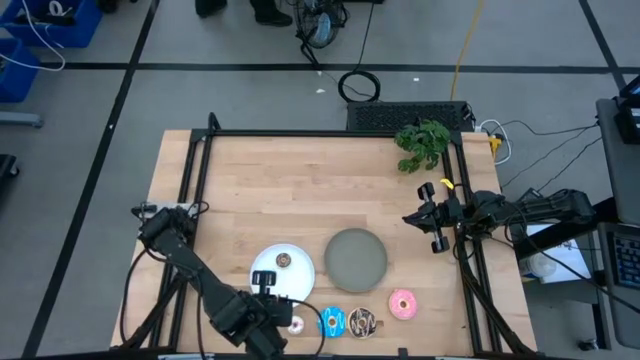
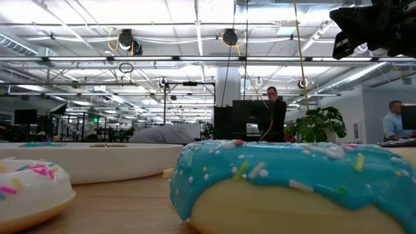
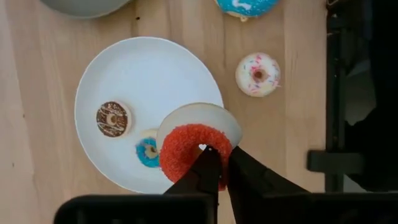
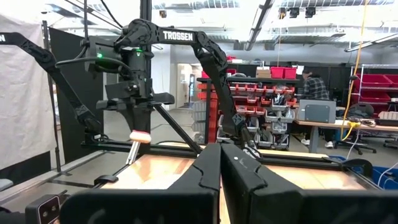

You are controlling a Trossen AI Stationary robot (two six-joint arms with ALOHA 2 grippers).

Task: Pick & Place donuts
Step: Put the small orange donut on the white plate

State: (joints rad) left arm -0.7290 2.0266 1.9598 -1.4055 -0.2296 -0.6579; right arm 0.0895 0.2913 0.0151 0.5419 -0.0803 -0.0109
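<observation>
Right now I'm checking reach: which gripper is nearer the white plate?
Left. The left gripper holds the red donut above the white plate; the right gripper waits across the table by its right edge.

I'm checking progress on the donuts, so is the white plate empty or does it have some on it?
Not empty. The white plate holds a small brown donut and a small blue donut; the left hand holds a red donut above it.
</observation>
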